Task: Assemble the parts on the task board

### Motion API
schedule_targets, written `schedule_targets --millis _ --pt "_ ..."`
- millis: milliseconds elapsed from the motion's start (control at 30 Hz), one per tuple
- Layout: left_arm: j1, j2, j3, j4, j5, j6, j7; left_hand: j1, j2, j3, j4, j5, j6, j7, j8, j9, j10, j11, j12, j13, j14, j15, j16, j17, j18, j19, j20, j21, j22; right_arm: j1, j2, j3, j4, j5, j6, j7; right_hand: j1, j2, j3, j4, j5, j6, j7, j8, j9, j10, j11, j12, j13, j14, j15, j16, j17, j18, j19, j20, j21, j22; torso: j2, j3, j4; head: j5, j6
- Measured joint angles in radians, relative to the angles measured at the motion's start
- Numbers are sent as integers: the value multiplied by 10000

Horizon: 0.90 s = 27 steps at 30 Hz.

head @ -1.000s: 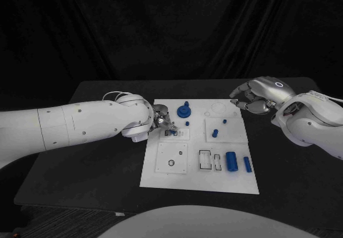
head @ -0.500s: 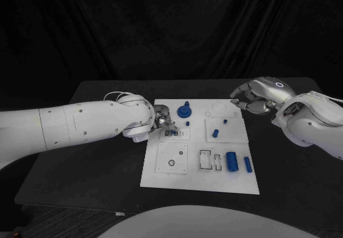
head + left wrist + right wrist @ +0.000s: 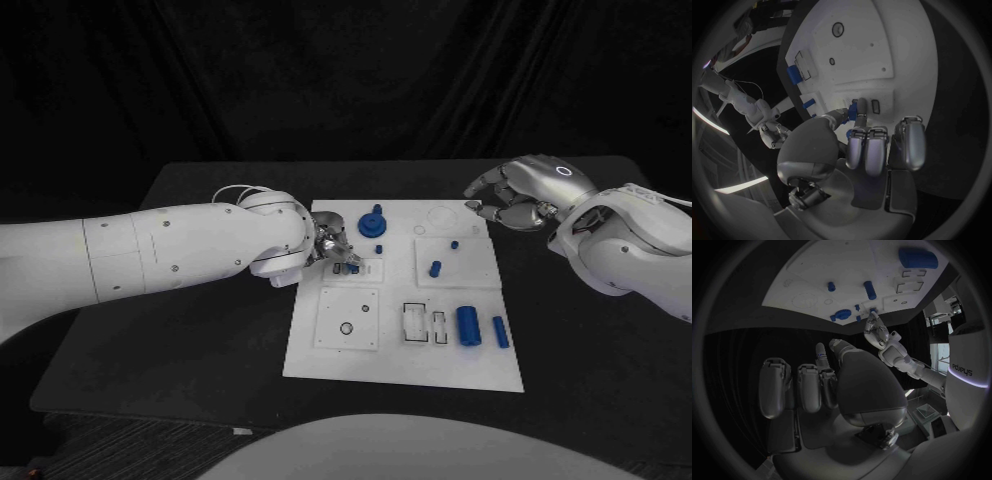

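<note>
Task board (image 3: 404,360) lying mid-worktop (image 3: 188,350), unmoved over the last second. Left hand (image 3: 332,250) pinching a small blue part (image 3: 859,111) at the board's far-left area, shifted only a touch toward the slot plate since a second ago; probably mid-insertion, part not yet seated. Right hand (image 3: 508,205) hovering past the board's far-right corner, fingers curled on nothing, same as before. Blue cylinders (image 3: 467,325) lying near-right on the board, untouched

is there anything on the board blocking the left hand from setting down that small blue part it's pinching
Nothing visible does. The left hand holds the small blue part right at the task board, beside a small slot.
</note>
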Motion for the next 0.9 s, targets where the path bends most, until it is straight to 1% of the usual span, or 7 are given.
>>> schedule_targets --millis 400,733,900 --pt "-4 -8 5 12 -2 14 -6 0 0 0 0 0 0 1 0 2 0 0 0 0 0 0 0 0 0 0 0 0 0 -1 -8 0 -2 0 1 0 0 0 0 0 0 0 0 0 0 0 0 0 -1 0 0 0 0 0 0 0 0 -1 -5 0 -5 23 0" --pt "-14 -22 5 46 -2 79 -12 0 0 0 0 -1 2 1 5 12 0 0 0 0 0 0 0 0 0 0 0 -40 0 -2 1 0 -13 1 1 0 0 0 0 0 -1 0 0 0 0 0 0 0 -2 0 0 0 0 0 0 0 0 -2 -12 2 -6 15 0" --pt "-17 -66 5 87 0 124 -17 0 0 0 0 -1 2 1 6 11 0 0 0 0 0 0 0 0 1 0 0 -40 0 -8 5 0 -17 2 3 0 0 0 0 0 -1 0 0 0 0 0 0 0 -2 0 0 0 0 0 0 0 0 -3 -12 1 -6 52 0"
